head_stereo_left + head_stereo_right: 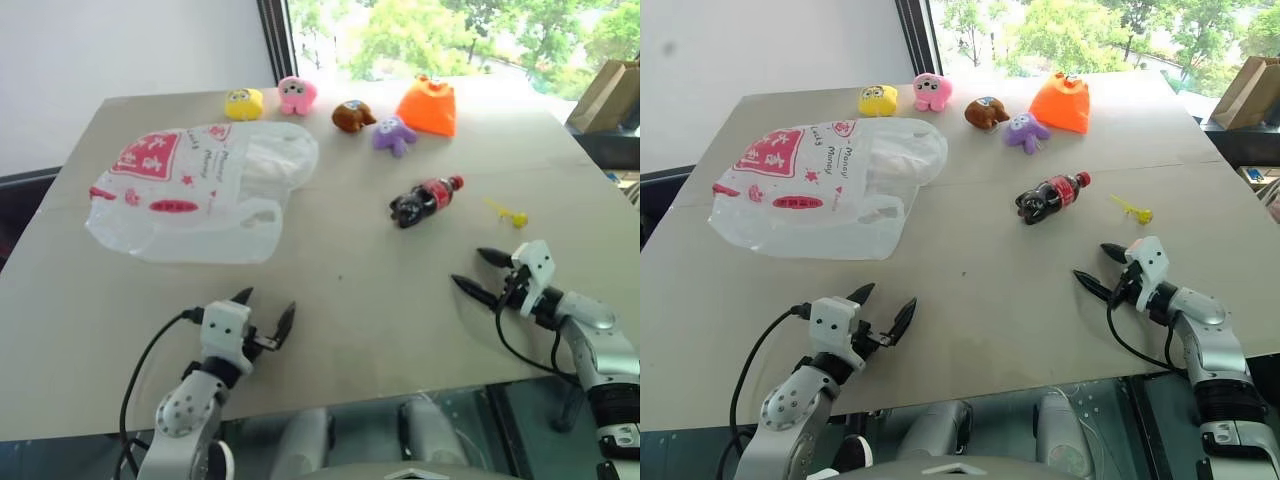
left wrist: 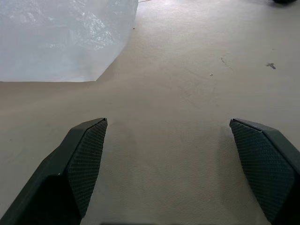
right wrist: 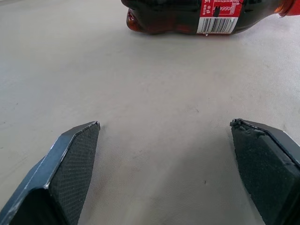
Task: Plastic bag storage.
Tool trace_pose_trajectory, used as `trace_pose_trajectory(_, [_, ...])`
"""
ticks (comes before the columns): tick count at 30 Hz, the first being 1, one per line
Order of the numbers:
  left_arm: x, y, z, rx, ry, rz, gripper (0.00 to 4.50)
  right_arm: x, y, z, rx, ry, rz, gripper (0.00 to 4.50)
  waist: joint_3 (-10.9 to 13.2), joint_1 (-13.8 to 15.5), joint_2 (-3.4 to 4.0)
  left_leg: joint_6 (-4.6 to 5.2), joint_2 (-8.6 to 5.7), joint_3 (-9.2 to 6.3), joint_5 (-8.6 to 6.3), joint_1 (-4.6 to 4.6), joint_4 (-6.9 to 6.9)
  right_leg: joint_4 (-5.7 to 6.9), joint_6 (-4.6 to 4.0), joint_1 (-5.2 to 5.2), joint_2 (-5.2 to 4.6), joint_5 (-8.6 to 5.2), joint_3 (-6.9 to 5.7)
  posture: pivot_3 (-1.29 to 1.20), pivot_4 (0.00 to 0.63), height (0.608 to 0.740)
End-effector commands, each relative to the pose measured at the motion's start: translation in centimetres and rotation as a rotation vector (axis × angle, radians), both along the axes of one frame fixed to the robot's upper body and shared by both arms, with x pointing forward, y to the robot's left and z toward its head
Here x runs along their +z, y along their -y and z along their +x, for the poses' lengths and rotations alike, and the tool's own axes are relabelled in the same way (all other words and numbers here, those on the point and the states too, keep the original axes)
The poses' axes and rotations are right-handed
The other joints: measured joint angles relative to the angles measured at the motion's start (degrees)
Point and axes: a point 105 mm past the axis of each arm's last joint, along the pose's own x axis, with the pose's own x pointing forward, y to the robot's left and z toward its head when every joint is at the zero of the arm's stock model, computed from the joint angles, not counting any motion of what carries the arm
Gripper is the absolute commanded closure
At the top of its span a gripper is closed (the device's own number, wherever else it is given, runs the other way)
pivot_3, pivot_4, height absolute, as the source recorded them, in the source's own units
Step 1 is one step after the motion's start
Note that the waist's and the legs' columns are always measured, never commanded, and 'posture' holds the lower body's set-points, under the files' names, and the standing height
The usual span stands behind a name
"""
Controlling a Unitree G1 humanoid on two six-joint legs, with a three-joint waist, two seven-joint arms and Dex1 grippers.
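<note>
Bag: crinkly translucent white plastic bag with red print (image 1: 205, 190) lies flat on beige table (image 1: 360, 300), at 11 o'clock.
Left gripper (image 1: 264, 312): jaws wide, empty, below bag.
Right gripper (image 1: 478, 270): wide, empty, near cola bottle (image 1: 425, 200).

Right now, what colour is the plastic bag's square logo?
Red, on the plastic bag; clearest in the left eye view.

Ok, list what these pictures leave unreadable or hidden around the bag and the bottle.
- plastic bag: whether anything is inside; its crinkled translucent film hides it in the eye views, and the left wrist view's edge cuts off most of it.
- cola bottle: top edge of the right wrist view cuts it off; label text too small in the eye views.
- small yellow thing beside the bottle: too small to identify.
</note>
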Motion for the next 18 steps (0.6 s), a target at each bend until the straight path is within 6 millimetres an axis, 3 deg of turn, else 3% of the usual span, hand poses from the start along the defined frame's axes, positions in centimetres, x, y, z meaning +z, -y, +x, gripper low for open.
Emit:
trace_pose_trajectory(1, [0.60, 0.59, -0.48, -0.020, 0.019, -0.008, 0.06, -0.87, 0.39, -0.73, 0.006, -0.035, -0.012, 0.00, 0.0, 0.0, 0.00, 0.00, 0.00, 0.00, 0.00, 0.00, 0.00, 0.00, 0.00, 0.00, 0.00, 0.00, 0.00, 0.00, 0.150, 0.740])
trace_pose_trajectory(18, [1.53, 1.25, -0.13, -0.056, 0.071, -0.023, 0.06, -0.81, 0.46, -0.79, -0.001, -0.009, -0.010, 0.00, 0.0, 0.1, -0.02, 0.00, 0.00, 0.01, 0.00, -0.02, 0.00, -0.03, 0.00, 0.00, 0.00, 0.00, 0.00, 0.00, 0.150, 0.740])
